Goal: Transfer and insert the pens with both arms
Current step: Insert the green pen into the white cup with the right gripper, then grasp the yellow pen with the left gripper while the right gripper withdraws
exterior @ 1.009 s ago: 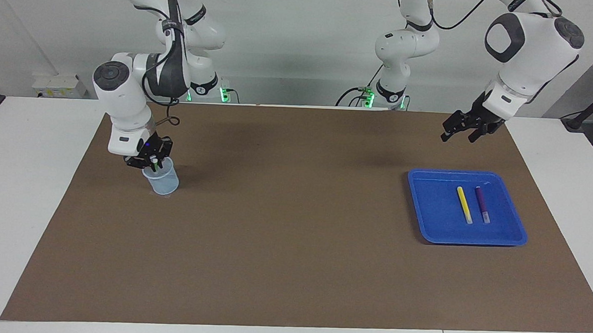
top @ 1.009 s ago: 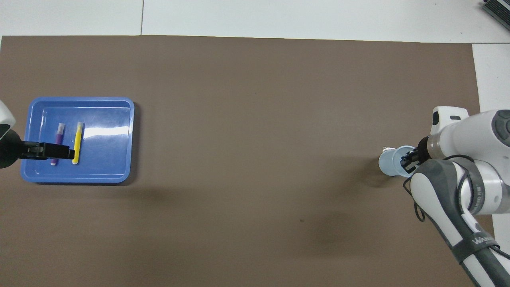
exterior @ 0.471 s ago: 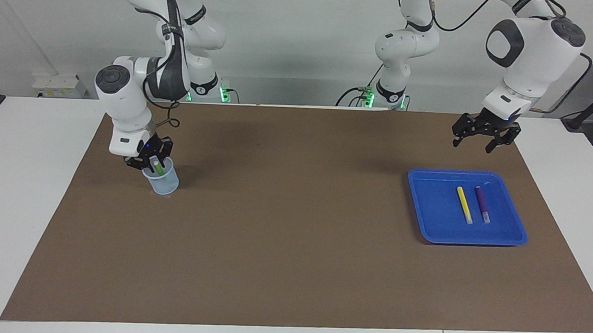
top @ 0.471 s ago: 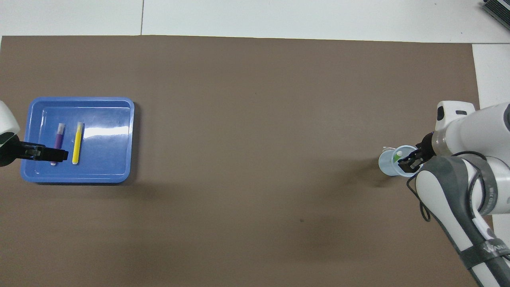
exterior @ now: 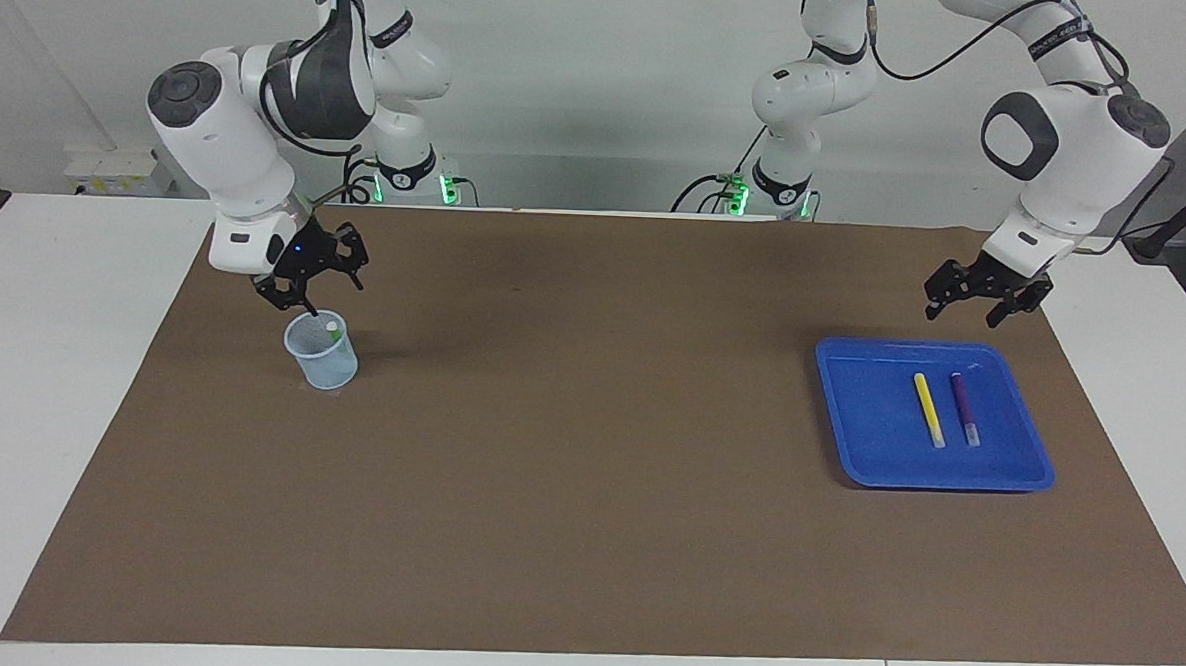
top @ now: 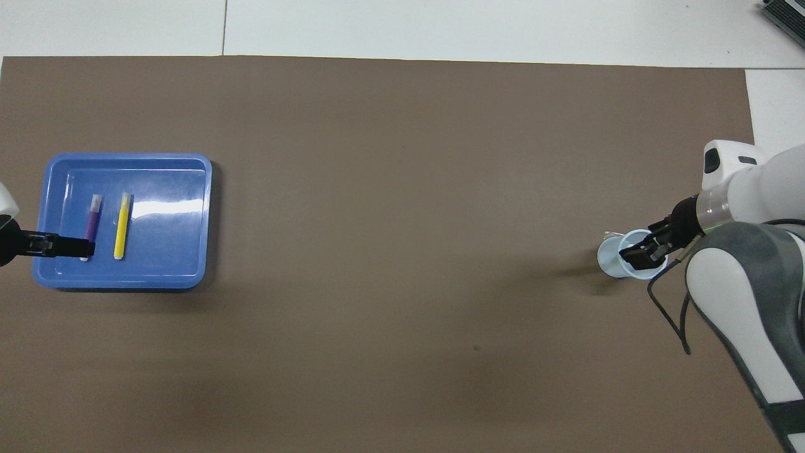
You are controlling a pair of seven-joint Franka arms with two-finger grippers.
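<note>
Nearest the robots' side, the right gripper point(exterior: 312, 283) is hanging in the air just above the cup point(exterior: 322, 352), its fingers spread apart and holding nothing. The cup, a pale translucent blue one, is standing upright on the brown mat point(exterior: 586, 493) toward the right arm's end of the table. Inside it the green pen point(exterior: 332, 332) is leaning against the wall, with only its whitish tip and a trace of green showing at the rim; in the overhead view the gripper is covering most of the cup's mouth, so the pen is not showing there. At the left arm's end, the left gripper point(exterior: 983, 300) is hovering with its fingers wide apart and empty, above the tray point(exterior: 855, 405). The tray is a shallow blue one with rounded corners, sitting flat on the mat a little farther from the robots than the cup. In it two pens are lying side by side, close but not touching, both pointing their whitish ends away from the robots. The yellow pen point(exterior: 929, 409) is lying nearer the middle of the tray, and the purple pen point(exterior: 965, 409) is lying just beside it, toward the left arm's end.
</note>
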